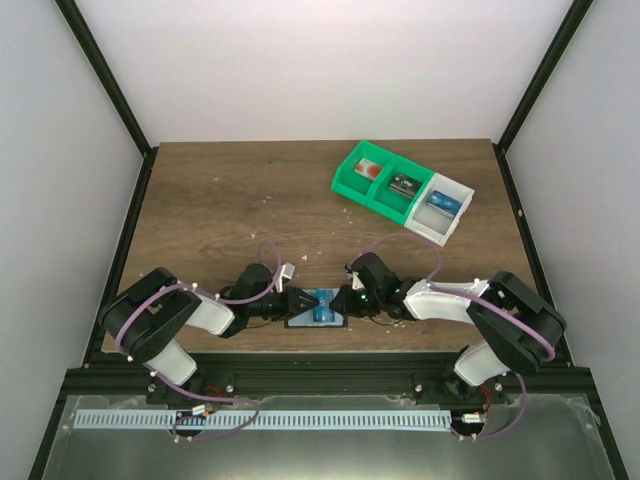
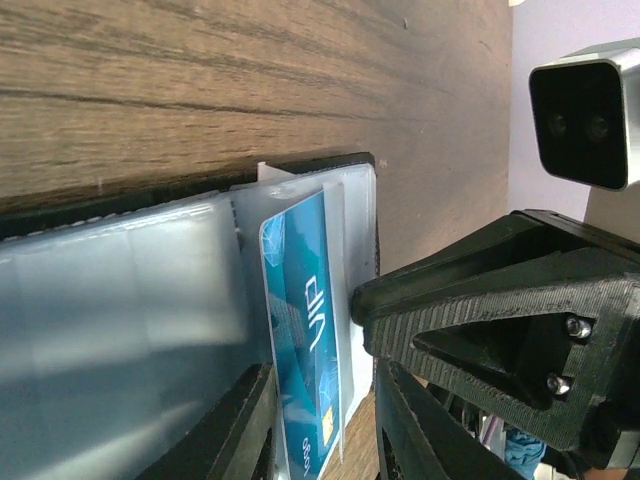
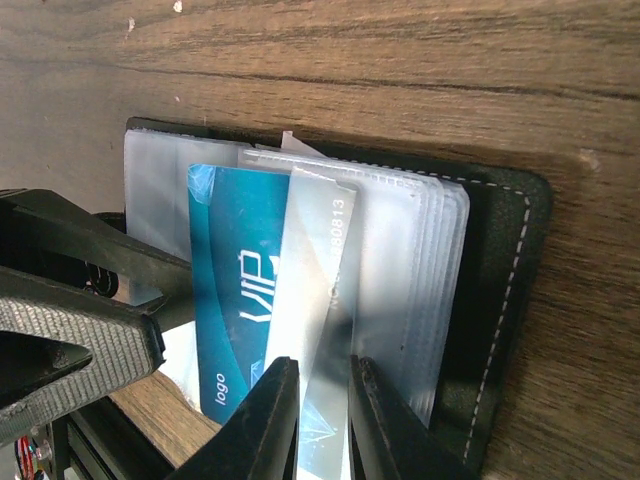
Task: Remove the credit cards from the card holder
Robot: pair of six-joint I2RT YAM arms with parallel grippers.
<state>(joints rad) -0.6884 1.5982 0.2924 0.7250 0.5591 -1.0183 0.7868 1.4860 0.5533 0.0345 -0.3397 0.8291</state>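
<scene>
The card holder (image 1: 318, 319) lies open near the table's front edge, between my two grippers. In the right wrist view it (image 3: 495, 300) shows a black stitched cover and a stack of clear sleeves. A blue VIP card (image 3: 230, 290) sticks out of the sleeves. My right gripper (image 3: 325, 430) has its jaws a little apart over a silvery numbered card (image 3: 315, 270), which tilts up out of the sleeves. My left gripper (image 2: 325, 440) has its jaws apart on either side of the blue card (image 2: 300, 340) and its sleeve, over the holder (image 2: 120, 300). From above, the left gripper (image 1: 303, 303) and the right gripper (image 1: 343, 300) face each other.
A green two-compartment bin (image 1: 362, 189) and an attached white bin (image 1: 430, 229) stand at the back right, each compartment with a card-like item. The right gripper's black fingers (image 2: 500, 330) crowd the left wrist view. Black frame rails line the table's sides.
</scene>
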